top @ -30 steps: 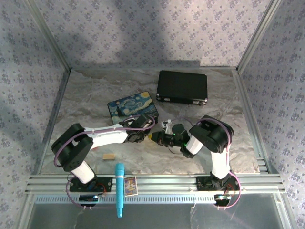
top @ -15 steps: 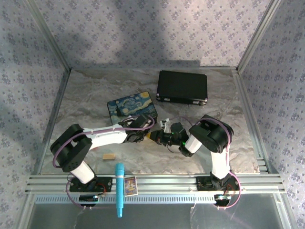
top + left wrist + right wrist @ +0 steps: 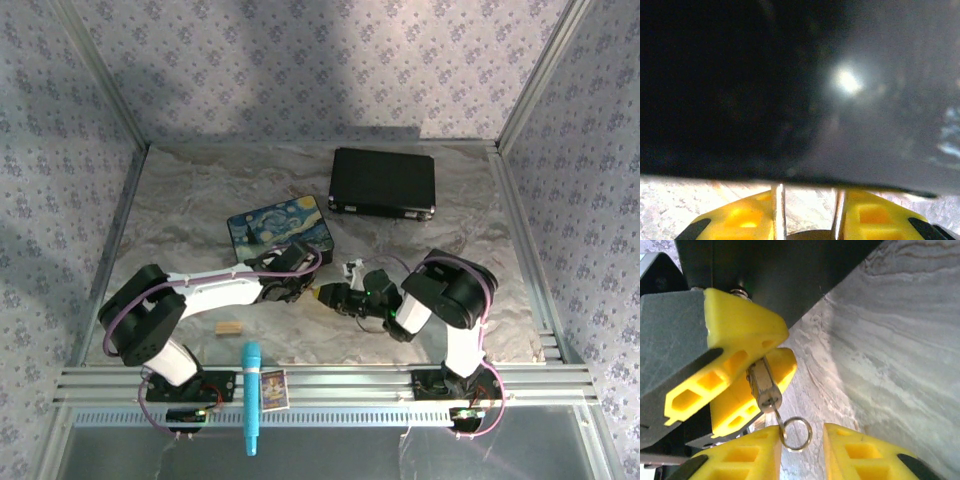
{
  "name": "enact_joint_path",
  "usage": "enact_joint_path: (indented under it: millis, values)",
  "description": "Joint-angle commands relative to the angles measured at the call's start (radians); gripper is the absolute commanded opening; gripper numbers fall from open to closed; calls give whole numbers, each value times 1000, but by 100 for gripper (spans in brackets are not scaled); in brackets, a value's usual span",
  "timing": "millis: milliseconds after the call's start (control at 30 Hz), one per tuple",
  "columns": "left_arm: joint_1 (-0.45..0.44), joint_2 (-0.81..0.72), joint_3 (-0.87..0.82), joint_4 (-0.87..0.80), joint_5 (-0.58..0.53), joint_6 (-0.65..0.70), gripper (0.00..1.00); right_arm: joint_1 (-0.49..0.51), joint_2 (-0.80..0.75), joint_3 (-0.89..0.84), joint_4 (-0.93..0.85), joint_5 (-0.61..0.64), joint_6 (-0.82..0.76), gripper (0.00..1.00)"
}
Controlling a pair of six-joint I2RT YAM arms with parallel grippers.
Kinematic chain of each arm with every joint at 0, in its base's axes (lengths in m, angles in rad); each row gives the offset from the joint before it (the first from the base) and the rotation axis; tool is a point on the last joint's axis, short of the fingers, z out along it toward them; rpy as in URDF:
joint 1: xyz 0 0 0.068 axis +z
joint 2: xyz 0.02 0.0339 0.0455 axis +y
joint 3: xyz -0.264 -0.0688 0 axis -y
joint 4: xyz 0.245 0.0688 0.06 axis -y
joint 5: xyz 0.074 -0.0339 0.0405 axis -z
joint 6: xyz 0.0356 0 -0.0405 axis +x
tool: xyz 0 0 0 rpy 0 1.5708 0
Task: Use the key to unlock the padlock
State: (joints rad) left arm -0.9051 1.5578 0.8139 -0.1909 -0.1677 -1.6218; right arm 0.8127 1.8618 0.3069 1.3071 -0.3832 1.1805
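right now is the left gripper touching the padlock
Touching. The right wrist view shows the left gripper clamping the padlock between its yellow fingers.

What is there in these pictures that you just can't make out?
1. Right wrist view: whether the loop of the padlock is open; the left gripper covers it.
2. Left wrist view: the padlock's body, cut off by the bottom edge; a dark blurred surface near the lens hides what lies beyond.
3. Top view: the key, too small to pick out.
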Motion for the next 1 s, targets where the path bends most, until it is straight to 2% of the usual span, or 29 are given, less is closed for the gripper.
enact_joint_path:
  millis: [0, 167, 400, 633, 700, 800, 900, 967]
  values:
    - [-11, 2, 6, -13, 47, -99, 6, 11, -53, -16, -47, 39, -35, 24]
    - [-12, 10, 5, -4, 62, -100, 6, 9, -92, -2, -112, 31, -73, 11]
    - [-17, -10, 0, -3, 69, -100, 6, -31, -34, 66, -88, -25, -86, 7]
    - [-50, -6, -2, 4, 78, -110, 6, -22, -28, 135, -109, -50, -112, 6]
    - [-46, -10, -5, -2, 70, -110, 6, -25, -36, 119, -124, -37, -126, 7]
    - [-38, -19, -13, -7, 54, -100, 7, -31, -72, 72, -182, -19, -168, 13]
    - [-21, -24, -20, -1, 61, -81, 5, -32, -161, 27, -338, 27, -265, 26]
    - [-14, -30, -25, 1, 64, -65, 2, -19, -259, 23, -532, 76, -393, 33]
